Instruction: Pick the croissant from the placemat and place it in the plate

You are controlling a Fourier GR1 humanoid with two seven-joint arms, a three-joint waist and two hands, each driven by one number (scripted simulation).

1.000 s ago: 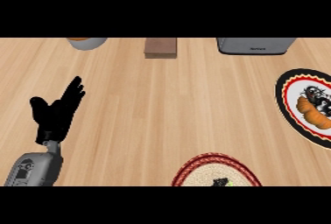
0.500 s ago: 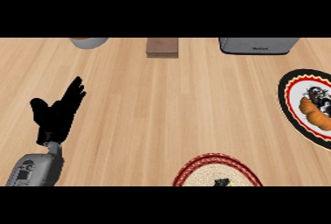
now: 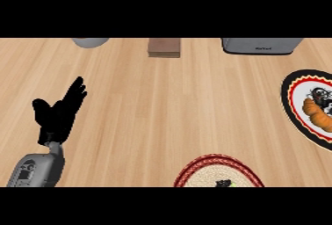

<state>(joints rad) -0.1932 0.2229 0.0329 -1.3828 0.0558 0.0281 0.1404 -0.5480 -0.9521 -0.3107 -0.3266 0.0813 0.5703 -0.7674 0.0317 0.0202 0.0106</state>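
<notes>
The croissant (image 3: pixel 318 115) lies on the placemat (image 3: pixel 293 110) at the counter's (image 3: pixel 168 110) right edge; the plate (image 3: pixel 201 169) sits at the near edge; the left hand (image 3: pixel 58 115) rests near the left edge, fingers straight and released, holding nothing; the right hand is out of sight.

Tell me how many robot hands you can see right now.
1. The left hand rests open at the view's left over the counter, fingers straight. The right hand is not in view, so it may be beyond the frame.
</notes>
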